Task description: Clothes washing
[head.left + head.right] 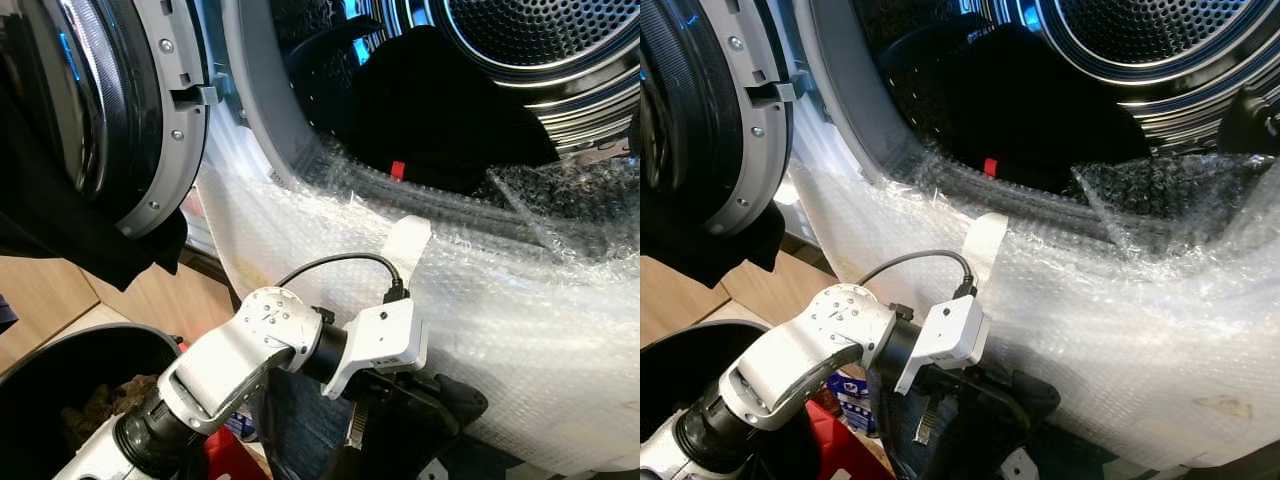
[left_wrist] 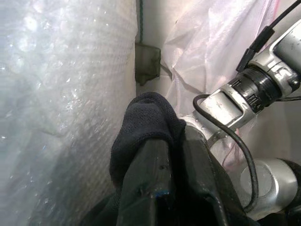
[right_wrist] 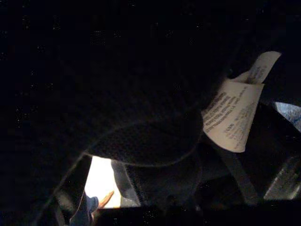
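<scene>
Left claw (image 2: pixel 162 165) clenched on dark cloth (image 2: pixel 146 122) (wrist view), beside bubble-wrapped washer (image 1: pixel 520 330), right claw's state untellable.

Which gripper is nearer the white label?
Right: the label hangs close before the right gripper, among dark fabric. The left gripper is low against the bubble wrap, jaws shut on a cloth.

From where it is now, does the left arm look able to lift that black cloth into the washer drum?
Probably yes. The left gripper is shut on the black cloth, low beside the bubble-wrapped washer front; the door is open, drum opening unblocked above.
</scene>
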You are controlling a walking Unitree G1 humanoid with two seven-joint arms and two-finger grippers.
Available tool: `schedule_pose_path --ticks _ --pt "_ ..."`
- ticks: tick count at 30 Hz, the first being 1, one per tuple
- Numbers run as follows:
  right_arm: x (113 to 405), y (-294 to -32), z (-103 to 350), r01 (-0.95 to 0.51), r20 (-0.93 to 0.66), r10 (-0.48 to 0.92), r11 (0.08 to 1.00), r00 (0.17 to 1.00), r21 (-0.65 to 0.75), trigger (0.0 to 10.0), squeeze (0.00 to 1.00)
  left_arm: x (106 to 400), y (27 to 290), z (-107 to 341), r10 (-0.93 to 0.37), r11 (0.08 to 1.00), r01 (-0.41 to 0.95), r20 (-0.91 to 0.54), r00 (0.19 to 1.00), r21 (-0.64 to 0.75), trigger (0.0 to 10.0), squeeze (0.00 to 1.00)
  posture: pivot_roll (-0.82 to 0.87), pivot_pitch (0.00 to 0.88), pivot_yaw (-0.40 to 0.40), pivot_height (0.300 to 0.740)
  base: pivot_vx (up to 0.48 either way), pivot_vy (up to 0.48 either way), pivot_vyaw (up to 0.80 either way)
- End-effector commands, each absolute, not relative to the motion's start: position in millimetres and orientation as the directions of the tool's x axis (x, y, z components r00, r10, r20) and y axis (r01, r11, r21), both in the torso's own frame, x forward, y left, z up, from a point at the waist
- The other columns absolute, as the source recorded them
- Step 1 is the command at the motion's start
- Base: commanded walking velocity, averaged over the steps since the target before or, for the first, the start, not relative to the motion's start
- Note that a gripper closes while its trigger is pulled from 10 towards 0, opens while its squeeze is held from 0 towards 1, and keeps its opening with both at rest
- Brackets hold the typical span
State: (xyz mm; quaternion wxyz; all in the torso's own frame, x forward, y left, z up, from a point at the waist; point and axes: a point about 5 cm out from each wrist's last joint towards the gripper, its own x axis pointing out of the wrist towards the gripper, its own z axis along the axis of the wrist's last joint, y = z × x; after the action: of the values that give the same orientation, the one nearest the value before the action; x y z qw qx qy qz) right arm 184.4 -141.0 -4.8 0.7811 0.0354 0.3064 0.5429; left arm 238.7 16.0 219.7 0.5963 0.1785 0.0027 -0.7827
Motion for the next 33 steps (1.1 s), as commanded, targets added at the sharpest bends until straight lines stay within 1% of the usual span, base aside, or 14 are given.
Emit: schedule_pose_path --ticks 1,5,7,9,10,14,17,20,21,22,23,27,30,33 --pt "192 -136 -1 -0.829 -0.421 0.87 0.423 0.258 0.367 10.0 0.0 241 13 234 -0.938 -0.297 0.913 -0.264 -0.224 0.279 0.0 0.0 0.05 0.0 0.026 0.74 0.0 0.0 0.0" --pt "200 -132 3 -0.82 -0.403 0.87 0.437 0.283 0.368 10.0 0.0 244 10 239 -0.942 -0.29 0.911 -0.255 -0.217 0.294 0.0 0.0 0.05 0.0 0.031 0.74 0.0 0.0 0.0" --pt "202 -127 1 -0.821 -0.423 0.86 0.447 0.286 0.355 10.0 0.0 249 10 241 -0.948 -0.27 0.912 -0.25 -0.196 0.309 0.0 0.0 0.04 0.0 0.037 0.74 0.0 0.0 0.0" --pt "207 -124 2 -0.805 -0.406 0.853 0.476 0.326 0.354 10.0 0.0 251 10 241 -0.95 -0.263 0.912 -0.251 -0.188 0.315 0.0 0.0 0.04 0.0 0.038 0.74 0.0 0.0 0.0" --pt "212 -119 6 -0.787 -0.363 0.856 0.495 0.368 0.369 10.0 0.0 253 10 243 -0.95 -0.262 0.91 -0.25 -0.186 0.322 0.0 0.0 0.04 0.0 0.04 0.74 0.0 0.0 0.0" --pt "212 -112 10 -0.781 -0.318 0.87 0.483 0.376 0.397 10.0 0.0 252 6 248 -0.95 -0.273 0.902 -0.239 -0.199 0.334 0.0 0.0 0.04 0.0 0.044 0.74 0.0 0.0 0.0" --pt "212 -109 10 -0.777 -0.315 0.871 0.482 0.377 0.404 10.0 0.0 252 3 250 -0.952 -0.276 0.9 -0.226 -0.208 0.336 0.0 0.0 0.04 0.0 0.046 0.74 0.0 0.0 0.0" --pt "215 -102 4 -0.742 -0.34 0.851 0.519 0.401 0.423 10.0 0.0 254 1 249 -0.953 -0.271 0.901 -0.224 -0.203 0.34 0.0 0.0 0.04 0.0 0.046 0.74 0.0 0.0 0.0" --pt "215 -102 4 -0.742 -0.34 0.851 0.519 0.401 0.423 10.0 0.0 254 1 249 -0.953 -0.271 0.901 -0.224 -0.203 0.34 0.0 0.0 0.04 0.0 0.046 0.74 0.0 0.0 0.0" --pt "214 -99 3 -0.739 -0.341 0.851 0.519 0.4 0.43 7.9 0.0 254 1 249 -0.953 -0.272 0.901 -0.224 -0.203 0.339 0.0 0.0 0.04 0.0 0.046 0.74 0.0 0.0 0.0" --pt "213 -97 1 -0.736 -0.347 0.85 0.52 0.397 0.432 0.0 0.0 254 2 248 -0.954 -0.269 0.903 -0.221 -0.202 0.335 0.0 0.0 0.05 0.0 0.047 0.74 0.0 0.0 0.0" --pt "216 -92 -2 -0.731 -0.375 0.838 0.535 0.396 0.424 0.0 0.0 256 3 248 -0.955 -0.262 0.906 -0.222 -0.195 0.332 0.0 0.0 0.04 0.0 0.051 0.74 0.0 0.0 0.0" --pt "221 -90 -6 -0.723 -0.422 0.811 0.567 0.406 0.395 0.0 0.0 257 2 247 -0.956 -0.258 0.907 -0.222 -0.19 0.332 0.0 0.0 0.05 0.0 0.047 0.74 0.0 0.0 0.0" --pt "228 -84 -2 -0.715 -0.394 0.814 0.571 0.428 0.403 0.0 0.0 258 4 249 -0.959 -0.249 0.909 -0.218 -0.182 0.334 0.0 0.0 0.06 0.0 0.042 0.74 0.0 0.0 0.0"
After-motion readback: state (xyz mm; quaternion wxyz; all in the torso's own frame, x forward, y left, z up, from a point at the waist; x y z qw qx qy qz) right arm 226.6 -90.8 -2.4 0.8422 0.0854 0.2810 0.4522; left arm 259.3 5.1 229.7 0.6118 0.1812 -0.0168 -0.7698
